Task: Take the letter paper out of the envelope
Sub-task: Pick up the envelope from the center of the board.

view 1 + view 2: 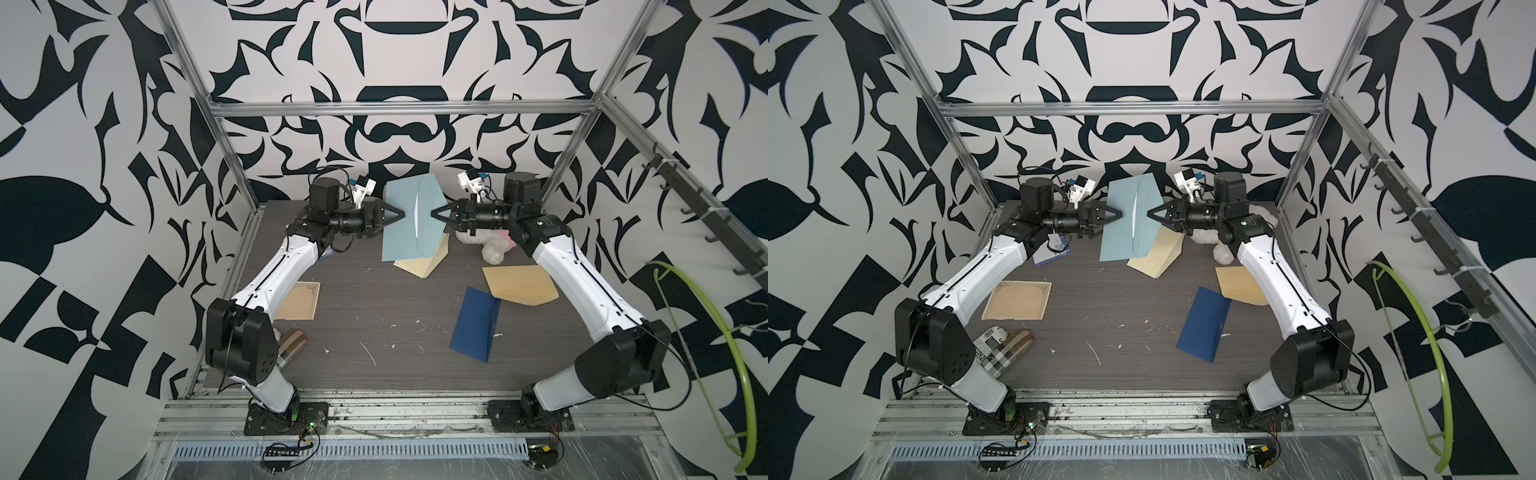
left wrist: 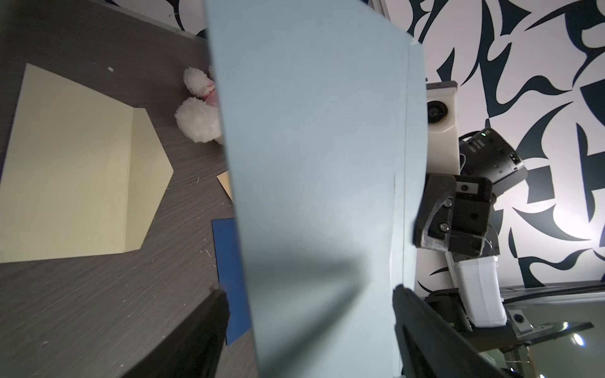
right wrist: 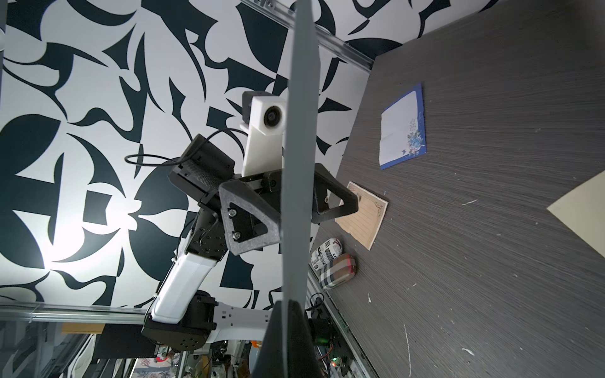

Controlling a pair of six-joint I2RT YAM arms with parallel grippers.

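Nearest runs a bed of aluminium rails carrying both arm bases. Beyond it the dark grey wood-grain table is flecked with white scraps. Near left lie two patterned rolls, and just past them a tan lined sheet. Right of centre a navy envelope overlaps a tan envelope.

Farther back in the middle lies a cream envelope with a white plush toy to its right, and at far left a blue-bordered floral sheet.

Above the cream envelope, the light blue envelope hangs upright in the air. The right gripper is clamped on its right side. The left gripper stands spread, a finger on either side of the envelope. The letter paper shows only as a thin white sliver at the envelope's mouth.

Black-and-white patterned walls and a metal frame close in the cell.
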